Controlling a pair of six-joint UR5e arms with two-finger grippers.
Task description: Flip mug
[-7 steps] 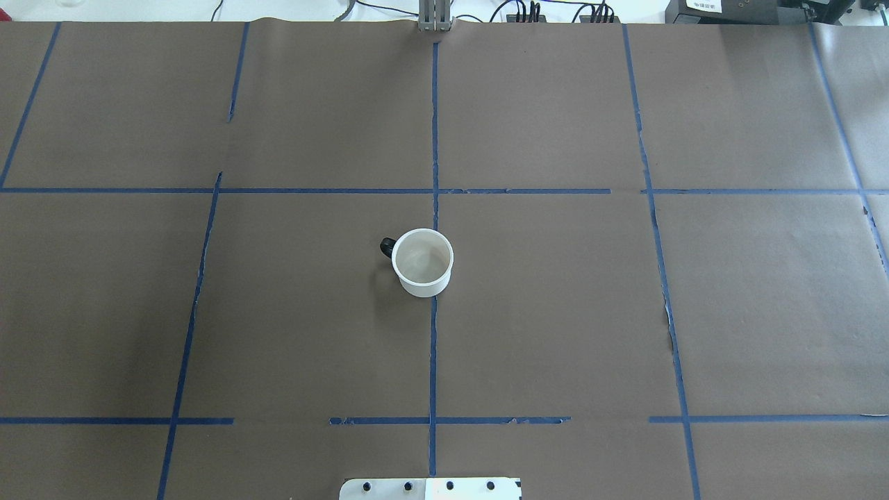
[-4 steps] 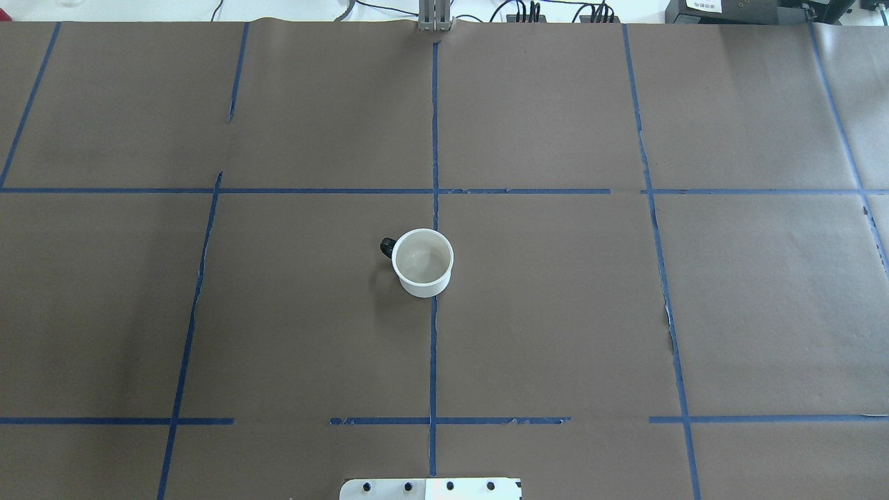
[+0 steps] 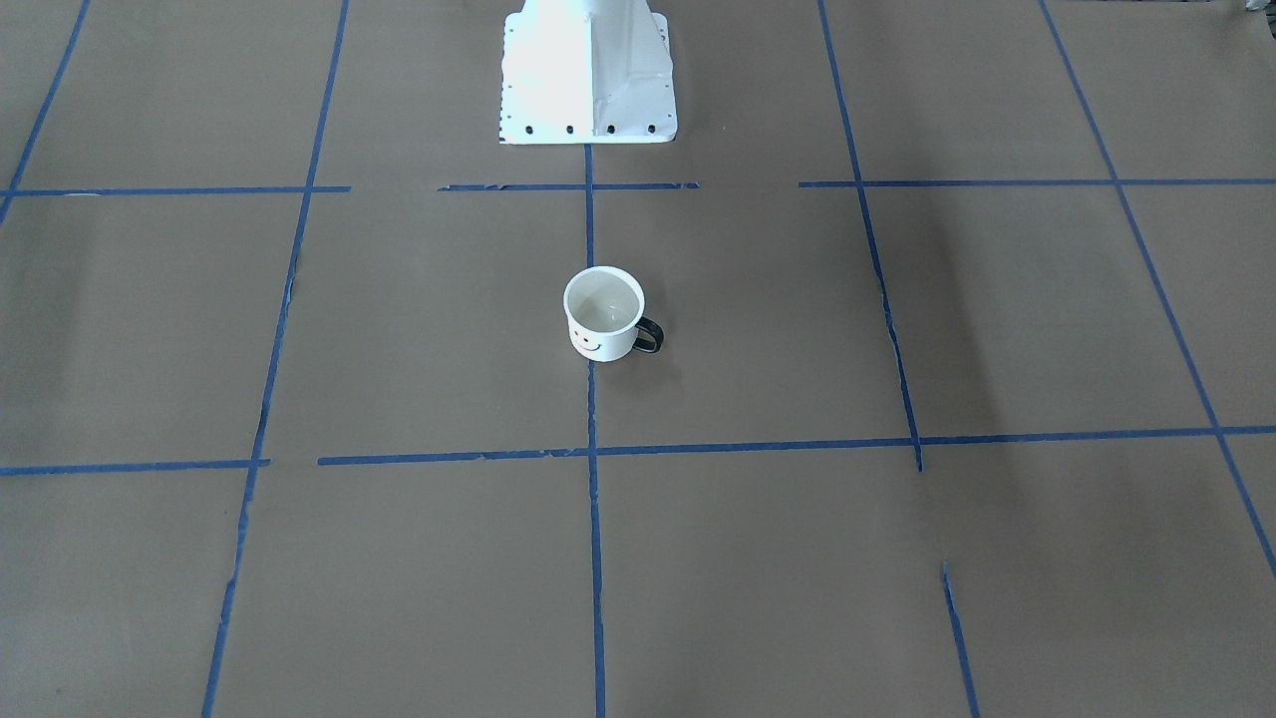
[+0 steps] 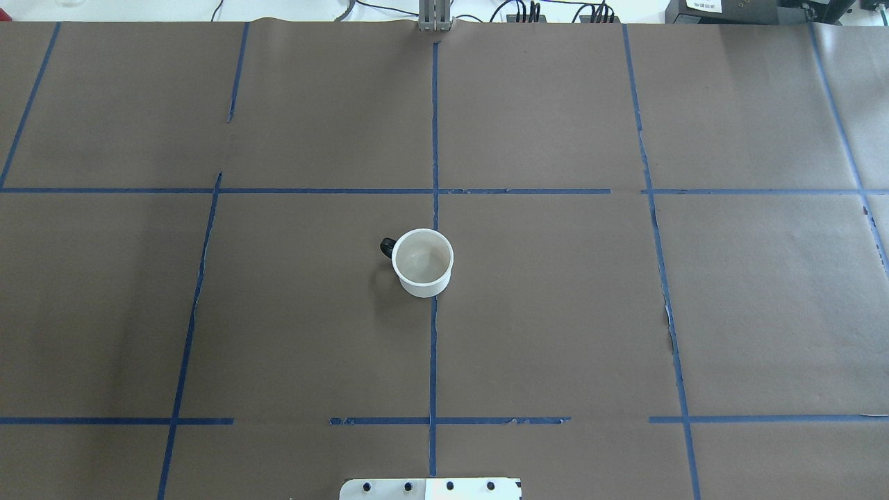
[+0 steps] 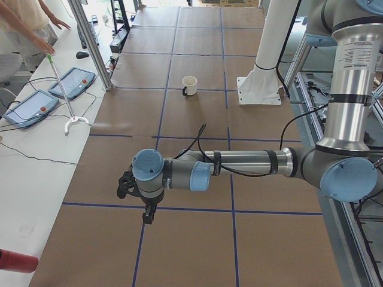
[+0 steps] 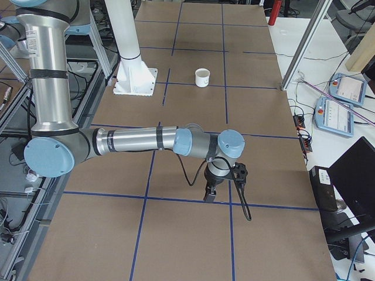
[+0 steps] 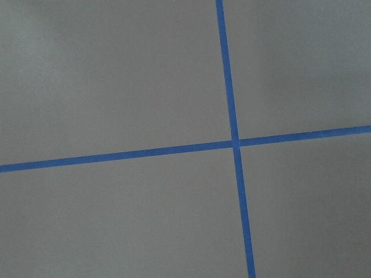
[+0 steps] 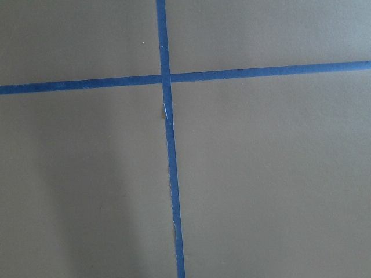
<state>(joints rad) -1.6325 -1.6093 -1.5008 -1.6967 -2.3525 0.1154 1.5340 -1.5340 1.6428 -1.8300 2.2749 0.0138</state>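
Mug (image 4: 422,262) upright at bench (image 4: 569,333) centre, handle (image 4: 387,246) facing left end effector (image 5: 146,216); right end effector (image 6: 209,196) about as far off. You cannot tell either's opening, but both hold nothing.

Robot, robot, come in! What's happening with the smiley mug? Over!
The mug stands upright, mouth up, not flipped. Far off: left gripper, right gripper; open or shut unclear. Nothing near the mug.

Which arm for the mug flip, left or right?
Left, marginally. The small white enamel mug stands upright centrally, its black loop handle pointing to the robot's left. The left pincer and right pincer hover at opposite ends of the table, so reach looks equal.
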